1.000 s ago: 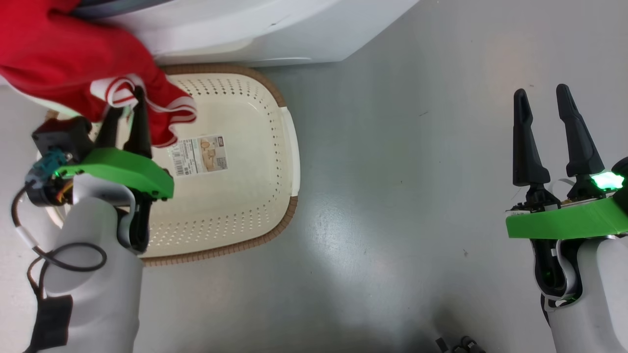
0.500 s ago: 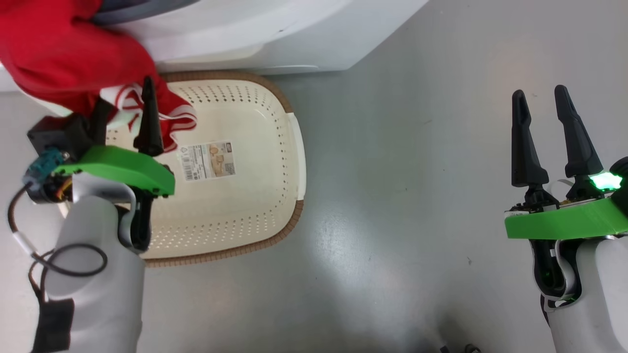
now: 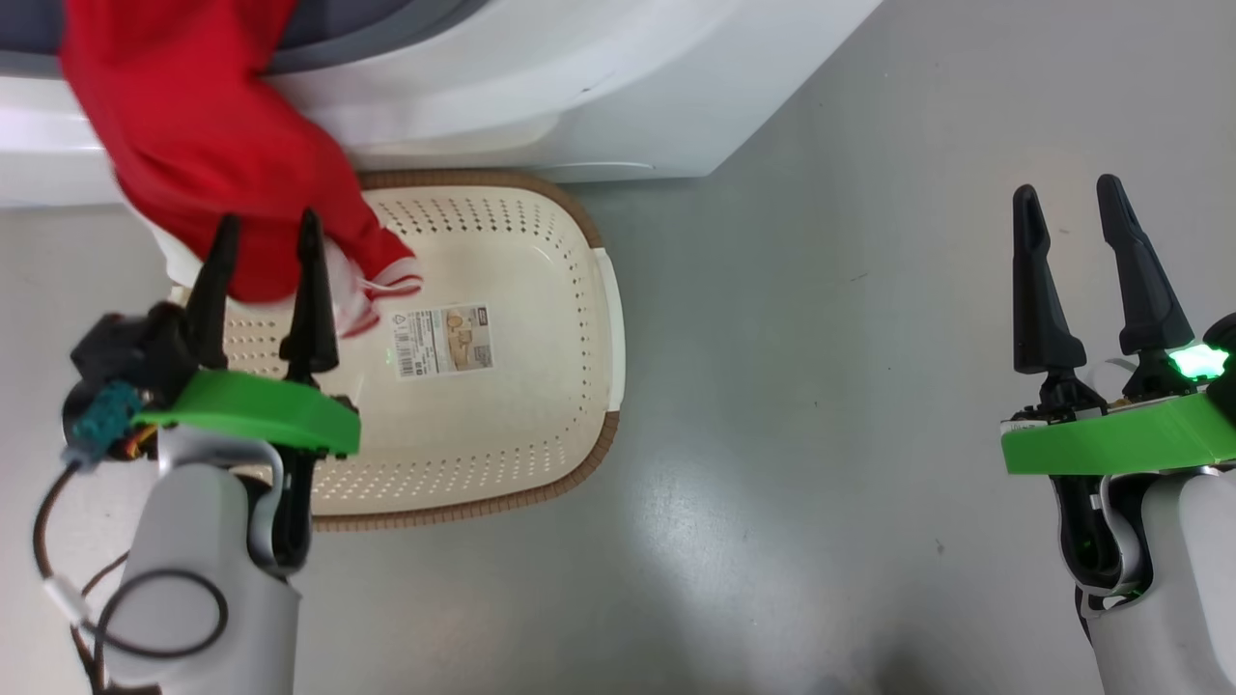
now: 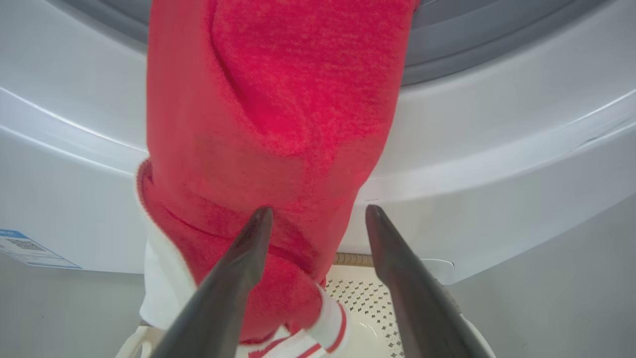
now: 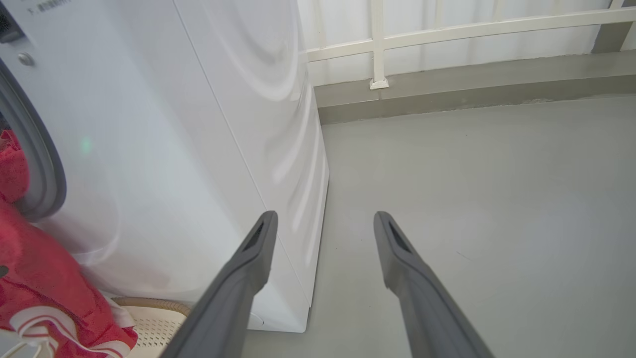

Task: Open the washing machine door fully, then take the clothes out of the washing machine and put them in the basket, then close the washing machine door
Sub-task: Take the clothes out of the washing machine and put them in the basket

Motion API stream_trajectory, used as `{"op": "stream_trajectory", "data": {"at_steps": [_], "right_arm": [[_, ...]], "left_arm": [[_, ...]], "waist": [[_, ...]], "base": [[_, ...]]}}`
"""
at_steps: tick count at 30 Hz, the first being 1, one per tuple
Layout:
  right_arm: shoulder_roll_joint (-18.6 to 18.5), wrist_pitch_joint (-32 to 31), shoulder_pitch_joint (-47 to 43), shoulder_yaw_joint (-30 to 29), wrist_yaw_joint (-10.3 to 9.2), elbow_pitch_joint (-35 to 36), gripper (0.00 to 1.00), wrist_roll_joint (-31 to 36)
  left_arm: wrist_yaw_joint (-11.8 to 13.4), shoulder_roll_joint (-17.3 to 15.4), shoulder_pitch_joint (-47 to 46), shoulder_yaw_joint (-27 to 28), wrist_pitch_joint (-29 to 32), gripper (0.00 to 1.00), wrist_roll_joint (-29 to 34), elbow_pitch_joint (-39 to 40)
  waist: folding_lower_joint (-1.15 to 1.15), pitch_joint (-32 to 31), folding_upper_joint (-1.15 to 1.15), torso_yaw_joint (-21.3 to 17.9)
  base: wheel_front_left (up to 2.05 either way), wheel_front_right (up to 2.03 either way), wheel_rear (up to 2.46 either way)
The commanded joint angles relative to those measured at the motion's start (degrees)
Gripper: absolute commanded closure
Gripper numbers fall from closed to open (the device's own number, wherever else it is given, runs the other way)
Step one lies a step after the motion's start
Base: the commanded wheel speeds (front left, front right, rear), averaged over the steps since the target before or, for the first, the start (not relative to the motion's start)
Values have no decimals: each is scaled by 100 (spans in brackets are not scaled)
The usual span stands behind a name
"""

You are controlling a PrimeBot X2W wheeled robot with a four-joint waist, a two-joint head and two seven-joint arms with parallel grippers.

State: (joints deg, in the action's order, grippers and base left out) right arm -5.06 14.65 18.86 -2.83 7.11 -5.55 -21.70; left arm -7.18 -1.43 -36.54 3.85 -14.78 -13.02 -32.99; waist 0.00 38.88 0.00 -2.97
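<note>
The red clothes (image 3: pixel 222 145) hang out of the washing machine (image 3: pixel 579 87) over its grey gasket, and their white-striped cuff (image 3: pixel 386 285) reaches down into the basket (image 3: pixel 610 290). The cream basket stands on the floor against the machine's front. My left gripper (image 3: pixel 270 224) is open above the basket's left part, its fingers apart just in front of the hanging fabric (image 4: pixel 273 124) and not pinching it. My right gripper (image 3: pixel 1067 191) is open over bare floor far to the right, with nothing between its fingers. The washing machine door is out of view.
Grey floor (image 3: pixel 821 434) stretches between the basket and my right arm. A paper label (image 3: pixel 444 340) lies on the basket's bottom. The machine's blue sticker (image 4: pixel 25 244) is low on its front. A white railing and kerb (image 5: pixel 447 64) run behind the machine's right side.
My left gripper went from shut on the striped hem to open and let the garment go. It now hangs from the machine into the basket. The head camera has shifted slightly.
</note>
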Motion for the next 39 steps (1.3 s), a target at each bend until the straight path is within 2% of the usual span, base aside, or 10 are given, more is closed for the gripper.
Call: {"op": "stream_trajectory", "data": {"at_steps": [1, 11, 24, 33, 39], "right_arm": [[-40, 35, -221, 120, 37, 103, 0, 16], [-53, 35, -313, 77, 37, 91, 0, 9], [-32, 35, -405, 25, 37, 92, 0, -15], [-13, 35, -379, 13, 37, 93, 0, -22], [-9, 35, -362, -17, 37, 98, 0, -11]], "left_arm": [[-31, -147, 283, 110, -22, 0, -11, 228], [-29, -145, 1074, 50, -22, 0, -92, 1367], [316, -145, 2044, -163, -22, 0, -241, 2900], [416, -145, 2132, -187, -22, 0, -202, 3183], [429, -145, 1850, -199, -22, 0, -173, 3152]], "waist": [[0, -42, 0, 20], [0, -159, 0, 47], [0, -243, 0, 17], [0, -212, 0, 13], [0, -189, 0, 64]], "base": [[0, 0, 0], [0, 0, 0], [0, 0, 0], [0, 0, 0], [0, 0, 0]]}}
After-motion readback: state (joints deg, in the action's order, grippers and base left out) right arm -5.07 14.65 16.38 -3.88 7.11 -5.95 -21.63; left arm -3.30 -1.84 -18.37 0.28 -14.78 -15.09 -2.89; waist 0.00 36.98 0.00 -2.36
